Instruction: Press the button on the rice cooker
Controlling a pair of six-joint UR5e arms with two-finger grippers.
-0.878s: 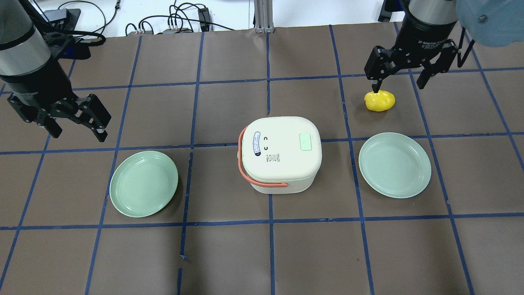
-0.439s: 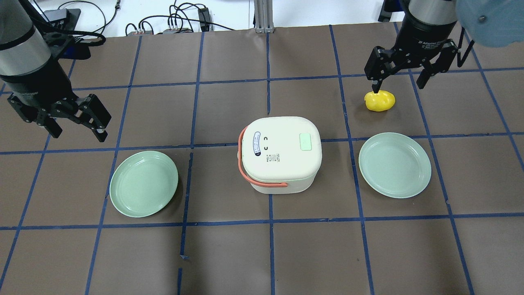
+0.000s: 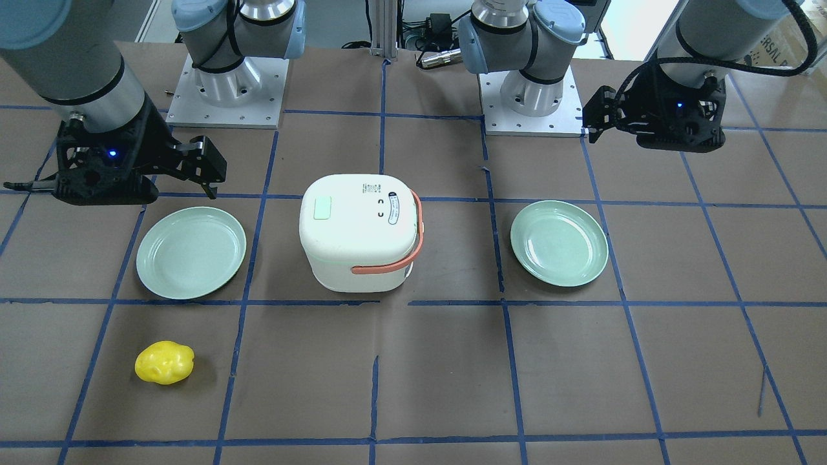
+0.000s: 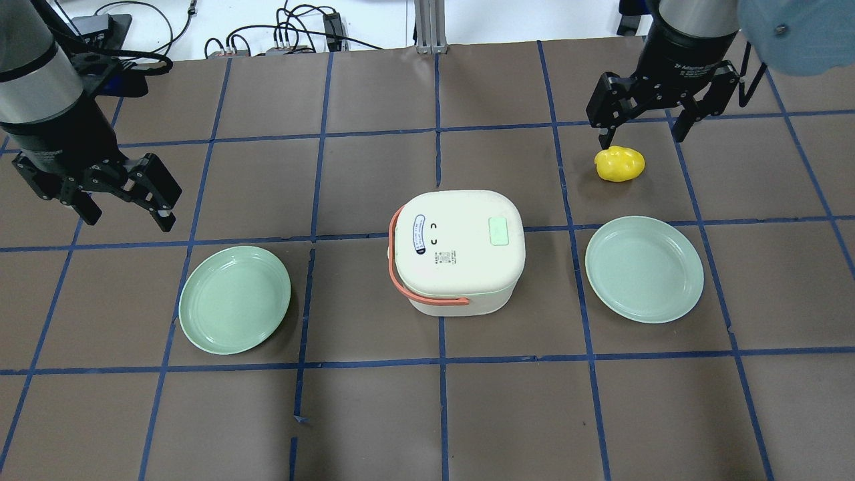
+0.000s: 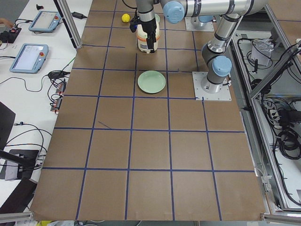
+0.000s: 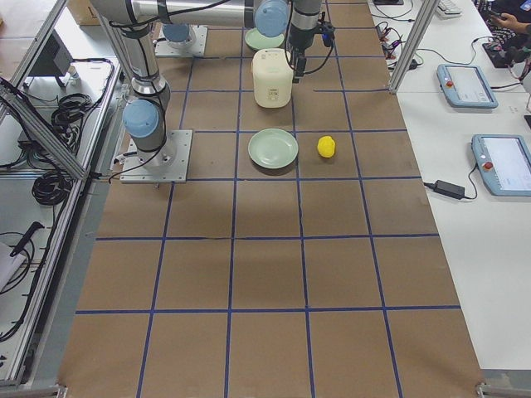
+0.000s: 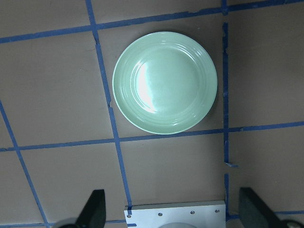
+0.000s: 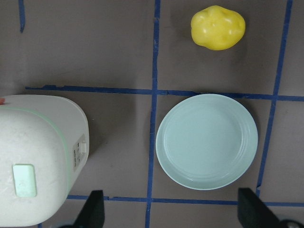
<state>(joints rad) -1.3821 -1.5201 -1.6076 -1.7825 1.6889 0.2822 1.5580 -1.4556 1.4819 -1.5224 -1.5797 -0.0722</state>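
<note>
One rice cooker point(image 4: 457, 250) stands in the middle of the table point(image 4: 374, 414), over a crossing of the blue tape lines point(image 4: 442, 401), with its lid shut. Its one button point(image 4: 498, 231) (a pale green rectangle) sits on top of the lid, on the side toward the robot's right. The single orange handle point(image 4: 401, 280) is folded down around the side toward the robot's left.

There are two green plates, both bare. One plate point(image 4: 234, 299) lies on the robot's left of the cooker and the other plate point(image 4: 644, 268) on its right, each a little apart from it. One yellow lumpy toy point(image 4: 620, 164) lies on the table beyond the right-hand plate, farther from the robot and well apart from the cooker.

There are two arms, one gripper on each. The left gripper point(image 4: 128, 217) hangs above the table, out past the left-hand plate, with its fingers spread wide and nothing between them. Its wrist camera looks straight down on that plate. The right gripper point(image 4: 642, 137) is also spread wide and holds nothing. It is raised over the far right part of the table. In the overhead view one of its fingertips point(image 4: 604, 142) shows just beside the yellow toy's far edge. Its wrist camera takes in the cooker's button end, the right-hand plate and the toy together. Neither gripper touches the cooker, and the button is uncovered.
</note>
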